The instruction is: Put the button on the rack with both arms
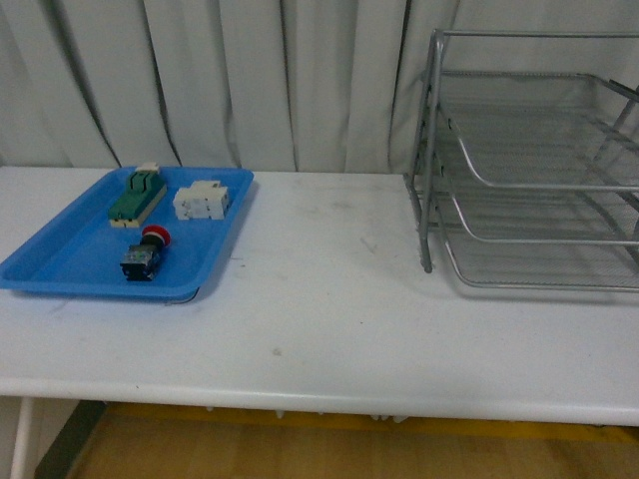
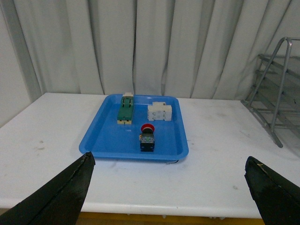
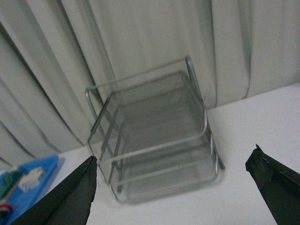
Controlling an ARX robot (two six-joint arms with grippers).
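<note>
Wide apart, with nothing gripped, the left gripper (image 2: 168, 159) was held; ahead of it and apart, the button (image 2: 147, 138) was seen lying in the tray (image 2: 105, 136), red cap turned away. The right gripper (image 3: 173, 157) was likewise held wide open and empty, the rack (image 3: 154, 136) ahead of it.

Even soft light, faint shadows; rack (image 3: 150, 112) blurry in R wrist view

Rack (image 1: 529, 165) — right side beyond picture edge
</note>
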